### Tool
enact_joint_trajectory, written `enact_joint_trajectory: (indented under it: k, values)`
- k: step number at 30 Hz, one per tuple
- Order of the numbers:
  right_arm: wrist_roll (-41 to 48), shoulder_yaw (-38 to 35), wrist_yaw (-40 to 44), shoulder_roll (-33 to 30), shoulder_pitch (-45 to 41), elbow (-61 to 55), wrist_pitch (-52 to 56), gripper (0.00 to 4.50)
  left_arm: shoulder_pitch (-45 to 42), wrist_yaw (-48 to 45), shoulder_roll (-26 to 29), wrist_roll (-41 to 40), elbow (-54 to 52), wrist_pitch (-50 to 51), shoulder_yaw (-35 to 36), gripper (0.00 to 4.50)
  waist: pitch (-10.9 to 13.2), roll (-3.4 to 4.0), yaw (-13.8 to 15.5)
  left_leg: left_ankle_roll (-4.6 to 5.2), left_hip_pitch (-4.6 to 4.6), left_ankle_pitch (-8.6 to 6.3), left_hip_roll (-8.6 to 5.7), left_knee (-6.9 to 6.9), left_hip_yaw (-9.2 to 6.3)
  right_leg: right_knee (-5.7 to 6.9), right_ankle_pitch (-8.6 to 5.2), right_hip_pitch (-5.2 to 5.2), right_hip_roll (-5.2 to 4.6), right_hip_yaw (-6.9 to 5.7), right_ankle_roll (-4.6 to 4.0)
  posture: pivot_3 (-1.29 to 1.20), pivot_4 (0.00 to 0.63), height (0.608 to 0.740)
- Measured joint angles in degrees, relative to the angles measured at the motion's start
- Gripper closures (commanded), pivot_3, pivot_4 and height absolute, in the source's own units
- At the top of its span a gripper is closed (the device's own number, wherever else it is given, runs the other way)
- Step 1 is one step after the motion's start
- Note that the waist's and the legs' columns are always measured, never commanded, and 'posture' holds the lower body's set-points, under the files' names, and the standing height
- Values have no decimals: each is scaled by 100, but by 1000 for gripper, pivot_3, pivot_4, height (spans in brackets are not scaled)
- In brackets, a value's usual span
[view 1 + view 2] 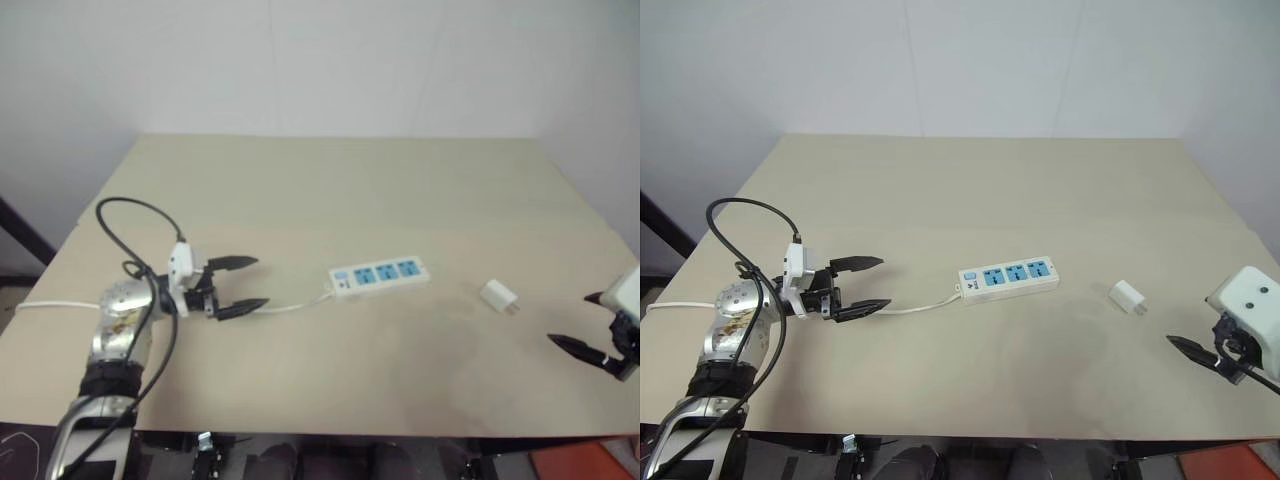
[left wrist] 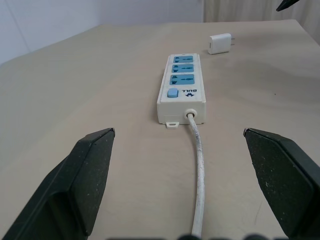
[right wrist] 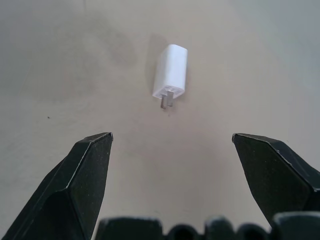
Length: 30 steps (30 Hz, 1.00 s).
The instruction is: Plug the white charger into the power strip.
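- table: beige top, carrying all items noted below.
- power strip: lies flat near the middle of the table, long axis running left to right with a slight tilt. three blue sockets face up, all unoccupied. the switch end points toward the robot's left.
- cord: thin, white, leaves the switch end of the power strip and runs along the table surface toward the left gripper, passing beneath it.
- white charger: lies on its side on the table, to the right of the power strip and apart from it, nothing touching it. in the right wrist view its short metal prongs point back toward the right gripper.
- left gripper: held over the left part of the table, pointing toward the switch end of the power strip and well apart from it. both black fingers are spread wide and hold nothing; the cord lies on the table between and below them in the left wrist view.
- right gripper: near the right edge of the table, aimed down at the white charger and short of it. its fingers are spread wide, nothing between them, with the white charger lying ahead, centred in the gap.
- black cable: loops above the left wrist, clear of the task items.
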Motion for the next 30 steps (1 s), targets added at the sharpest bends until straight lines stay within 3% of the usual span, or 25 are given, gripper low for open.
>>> enact_joint_trajectory:
  k: [24, 30]
  values:
    - [43, 136, -277, 107, -121, 37, -2, 0, -137, 109, -170, -61, -3, -38, -38, 9, 0, 0, 13, -8, 1, 5, 8, 1, 4, 0, 3, 0, 9, 5, -4, 0, 150, 740]
    - [-77, 310, -336, -23, -251, 203, -50, 0, -991, 109, -969, 152, 1484, -768, -119, 9, 0, -2, 64, -3, -1, 2, 6, 8, 7, -2, 6, 4, 9, 3, -6, 0, 150, 740]
